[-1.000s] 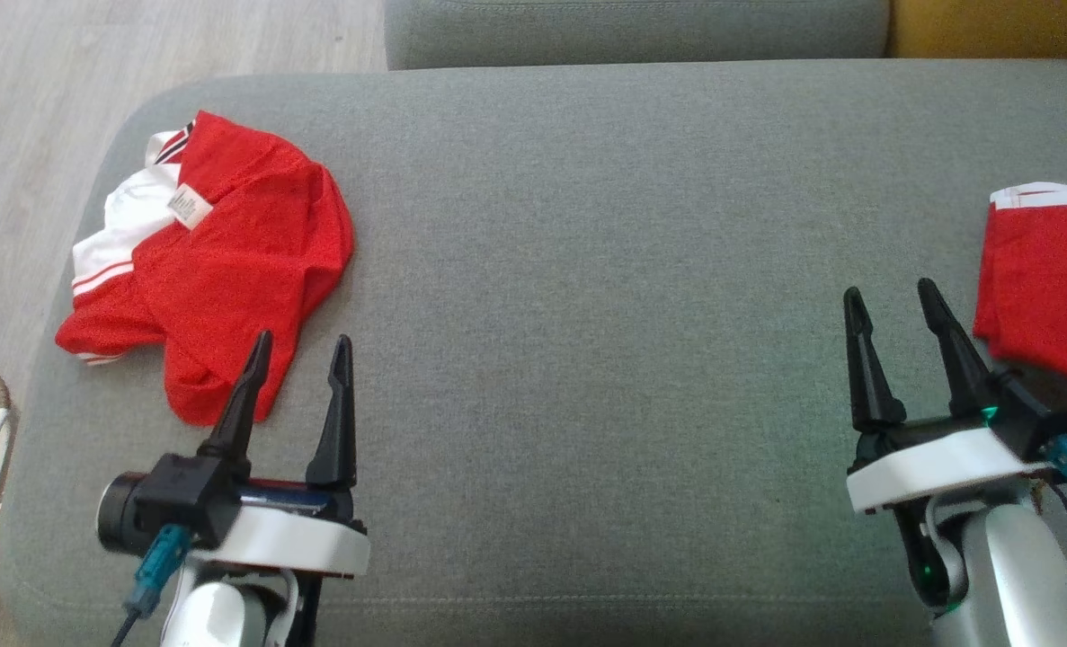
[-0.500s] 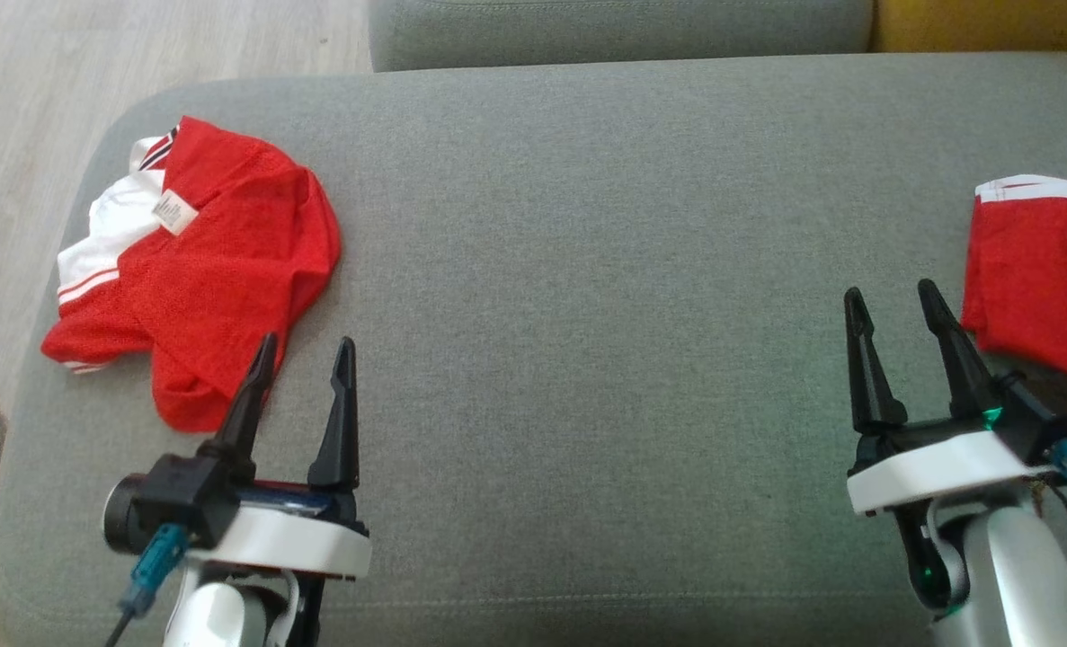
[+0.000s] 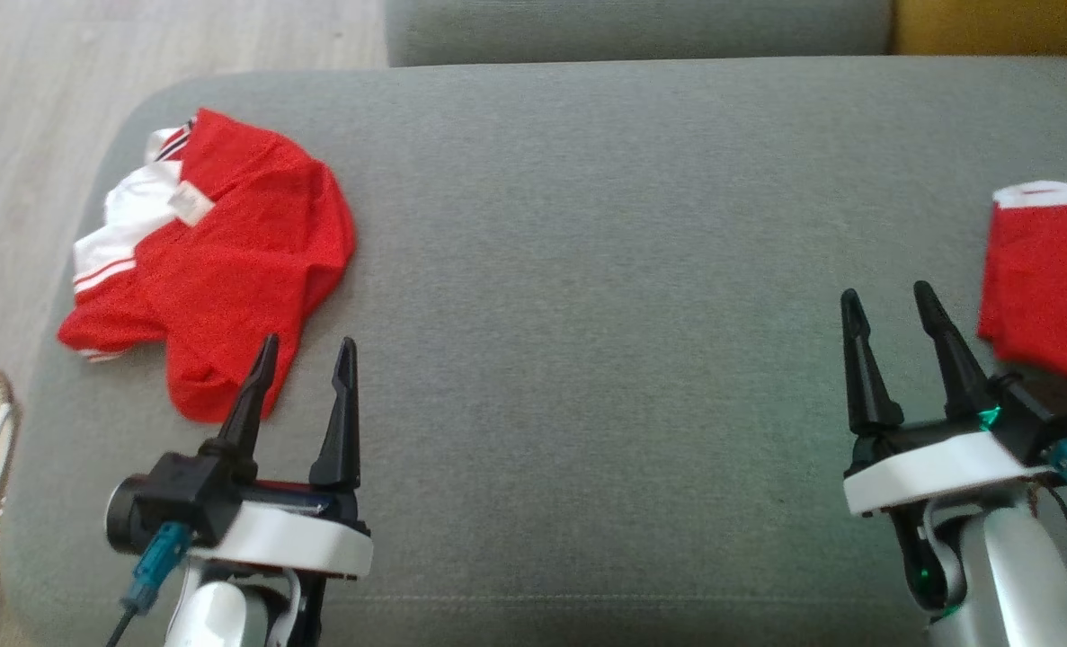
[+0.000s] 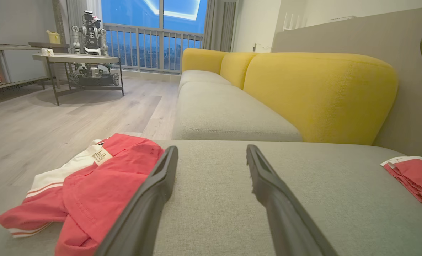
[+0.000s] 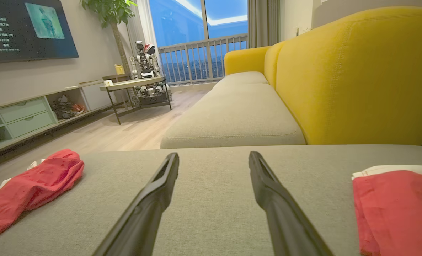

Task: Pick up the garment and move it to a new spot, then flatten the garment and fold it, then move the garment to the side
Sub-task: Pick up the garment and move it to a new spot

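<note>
Red shirt [image 3: 227, 261] with white panel, striped trim, label up; crumpled, unfolded, near far-left corner of grey sofa seat [image 3: 587, 270]. Second red garment [image 3: 1045, 279] folded flat at right edge.

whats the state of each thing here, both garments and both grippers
red and white garment, crumpled, unfolded, lying on the left end of the grey cushion
red garment, looks folded, lying flat at the right edge
left gripper, fingers apart, holding nothing
right gripper, fingers apart, holding nothing

Red shirt [image 3: 245, 270], white panel, red-striped white cuff; grey seat cushion [image 3: 605, 270]; yellow backrest [image 4: 317, 92]; red folded garment [image 3: 1050, 279], white edge.
</note>
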Tool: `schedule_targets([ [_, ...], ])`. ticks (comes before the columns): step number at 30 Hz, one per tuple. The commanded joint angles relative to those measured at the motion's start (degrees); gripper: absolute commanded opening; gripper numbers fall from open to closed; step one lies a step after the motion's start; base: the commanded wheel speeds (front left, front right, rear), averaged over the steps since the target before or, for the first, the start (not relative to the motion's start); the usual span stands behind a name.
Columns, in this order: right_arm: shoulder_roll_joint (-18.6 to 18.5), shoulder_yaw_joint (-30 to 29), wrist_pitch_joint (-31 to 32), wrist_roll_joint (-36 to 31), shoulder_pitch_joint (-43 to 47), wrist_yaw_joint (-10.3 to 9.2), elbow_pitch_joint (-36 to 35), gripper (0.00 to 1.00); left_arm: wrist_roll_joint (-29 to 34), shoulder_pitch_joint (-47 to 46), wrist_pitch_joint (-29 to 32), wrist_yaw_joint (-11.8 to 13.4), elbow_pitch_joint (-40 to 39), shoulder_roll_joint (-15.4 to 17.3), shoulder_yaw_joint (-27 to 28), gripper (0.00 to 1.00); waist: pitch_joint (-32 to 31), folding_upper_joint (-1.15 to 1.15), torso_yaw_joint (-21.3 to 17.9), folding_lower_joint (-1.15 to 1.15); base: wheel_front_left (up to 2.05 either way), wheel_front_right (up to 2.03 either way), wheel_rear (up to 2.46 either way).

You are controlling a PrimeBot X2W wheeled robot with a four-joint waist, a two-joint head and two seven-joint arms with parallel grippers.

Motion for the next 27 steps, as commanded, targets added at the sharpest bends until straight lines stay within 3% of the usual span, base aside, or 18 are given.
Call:
schedule_targets([
  [1, 0.08, 1.76, -0.53, 0.61, -0.80, -0.02, -2.00, 1.00, -0.04, -2.20, -0.31, 0.06, -1.71, -0.11, 1.87, 1.00, -0.05, 0.00, 1.01, 0.00, 0.00, 0.00, 0.00],
  [19, 0.08, 7.22, -0.53, 2.21, 0.71, -0.02, -1.47, 1.00, -0.10, -0.72, -0.31, 1.25, -2.65, -0.11, 2.94, 1.00, -1.88, 0.00, 15.22, 0.00, 0.00, 0.00, 0.00],
  [27, 0.08, 7.94, -0.53, 2.70, 0.82, -0.02, -0.41, 1.00, -2.65, 0.45, -0.31, 2.50, -1.80, -0.11, 3.51, 1.00, -2.10, 0.00, 19.03, 0.00, 0.00, 0.00, 0.00],
])
